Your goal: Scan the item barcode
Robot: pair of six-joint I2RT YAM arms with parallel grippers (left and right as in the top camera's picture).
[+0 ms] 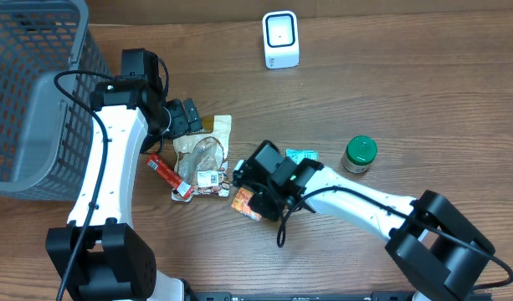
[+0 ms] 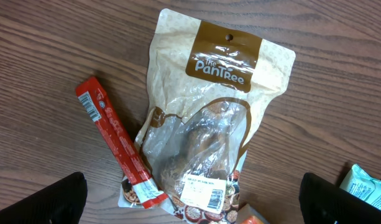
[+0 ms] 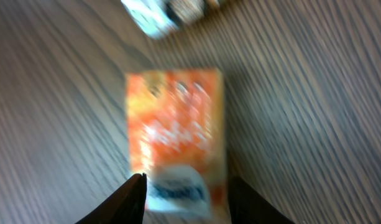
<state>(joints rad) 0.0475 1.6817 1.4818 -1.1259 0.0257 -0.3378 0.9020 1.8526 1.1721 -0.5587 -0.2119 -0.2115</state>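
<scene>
One orange packet [image 3: 174,134], lower end between right jaws

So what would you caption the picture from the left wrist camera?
Open left gripper hovering above a tan Pantree snack pouch, a red stick packet lying beside it on the wooden table.

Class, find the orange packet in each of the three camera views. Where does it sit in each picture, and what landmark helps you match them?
Overhead: the orange packet lies below centre, right of the tan pouch's lower end.
Left wrist: only a corner of the orange packet shows, at the bottom edge.
Right wrist: the orange packet fills the centre, blurred.
Landmark: the tan pouch, clear in overhead and left wrist only.
</scene>
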